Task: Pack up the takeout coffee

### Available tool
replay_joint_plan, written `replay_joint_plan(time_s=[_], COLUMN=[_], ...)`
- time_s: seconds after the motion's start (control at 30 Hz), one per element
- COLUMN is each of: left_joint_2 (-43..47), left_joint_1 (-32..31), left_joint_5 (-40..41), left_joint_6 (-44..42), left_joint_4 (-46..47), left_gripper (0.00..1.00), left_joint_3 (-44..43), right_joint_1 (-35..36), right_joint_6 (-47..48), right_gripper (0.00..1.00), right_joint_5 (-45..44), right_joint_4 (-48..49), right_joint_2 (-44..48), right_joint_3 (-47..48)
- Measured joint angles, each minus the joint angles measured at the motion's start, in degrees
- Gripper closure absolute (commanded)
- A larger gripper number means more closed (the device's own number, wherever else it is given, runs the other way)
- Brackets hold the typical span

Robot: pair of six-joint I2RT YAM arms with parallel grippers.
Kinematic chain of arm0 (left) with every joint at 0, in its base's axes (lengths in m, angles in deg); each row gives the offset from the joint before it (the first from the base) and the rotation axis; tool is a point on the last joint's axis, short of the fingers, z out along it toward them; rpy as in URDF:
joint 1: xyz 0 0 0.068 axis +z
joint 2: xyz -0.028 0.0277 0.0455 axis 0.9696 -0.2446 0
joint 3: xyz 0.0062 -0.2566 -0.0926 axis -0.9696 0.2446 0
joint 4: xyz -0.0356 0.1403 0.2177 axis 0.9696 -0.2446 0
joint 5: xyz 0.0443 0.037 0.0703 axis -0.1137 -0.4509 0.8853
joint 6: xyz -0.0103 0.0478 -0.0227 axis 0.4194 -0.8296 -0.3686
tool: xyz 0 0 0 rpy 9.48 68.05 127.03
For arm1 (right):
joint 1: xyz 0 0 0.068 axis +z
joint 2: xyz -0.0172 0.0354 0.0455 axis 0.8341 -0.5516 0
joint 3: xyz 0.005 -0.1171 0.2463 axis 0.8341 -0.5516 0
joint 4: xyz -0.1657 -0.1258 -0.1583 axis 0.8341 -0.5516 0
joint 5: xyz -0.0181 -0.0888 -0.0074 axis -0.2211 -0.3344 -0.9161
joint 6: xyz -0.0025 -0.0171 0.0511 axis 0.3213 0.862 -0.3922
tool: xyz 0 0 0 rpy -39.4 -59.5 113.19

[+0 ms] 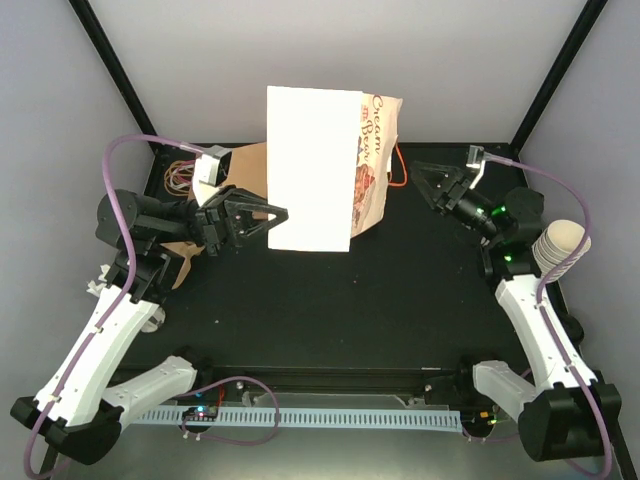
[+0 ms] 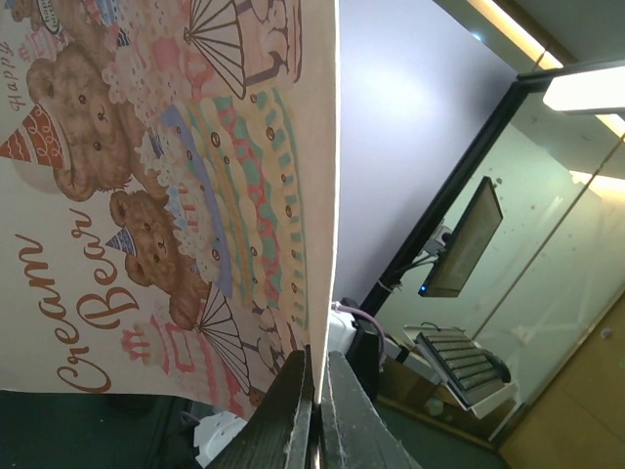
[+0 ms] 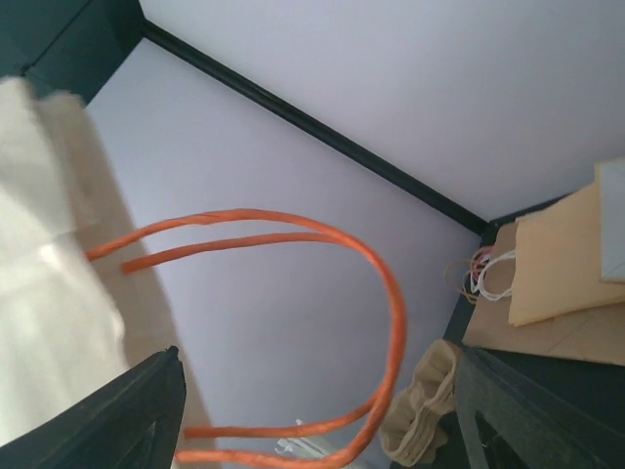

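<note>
Left gripper (image 1: 281, 213) jaws clamp paper bag (image 1: 310, 170) edge, holding it upright. Right gripper (image 1: 426, 187) jaws spread, empty, beside bag's orange handles (image 3: 395, 322). Takeout coffee unseen; packing not yet begun.

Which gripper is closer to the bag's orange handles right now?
Right. The right gripper sits open just beside the orange handles; the left gripper is shut on the opposite edge of the bag, away from them.
</note>
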Motion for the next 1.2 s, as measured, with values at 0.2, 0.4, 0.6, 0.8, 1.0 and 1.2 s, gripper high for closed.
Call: replay_joint_plan(time_s=[0.2, 0.4, 0.6, 0.8, 1.0, 1.2], left_joint_2=[0.2, 0.3, 0.6, 0.6, 1.1, 1.5], left_joint_1=[0.0, 0.0, 0.0, 0.0, 0.0, 0.0], left_joint_5=[-1.1, -1.8, -2.0, -2.3, -3.3, -3.7], left_joint_6=[1.1, 1.3, 1.2, 0.8, 0.3, -0.5], left_joint_4=[1.6, 2.5, 2.7, 2.6, 2.2, 1.9], left_gripper=[0.97, 0.97, 0.96, 0.96, 0.96, 0.96], left_joint_3=[0.2, 0.2, 0.6, 0.8, 0.8, 0.8], right_joint_1=[4.1, 5.3, 5.6, 5.6, 5.9, 7.3], right_joint_6=[1.7, 3.6, 4.8, 6.2, 9.8, 14.4], right_gripper=[0.29, 0.52, 0.81, 0.65, 0.54, 0.69], right_joint_5=[-0.8, -1.3, -1.0, -1.0, -1.2, -1.2], right_joint_4=[-4.3, -7.1, -8.9, -11.9, -16.5, -22.2], right_joint_2=[-3.6, -4.1, -5.0, -5.1, -5.2, -6.7], right_joint_3=[2.9, 4.5, 5.0, 6.4, 8.6, 11.2])
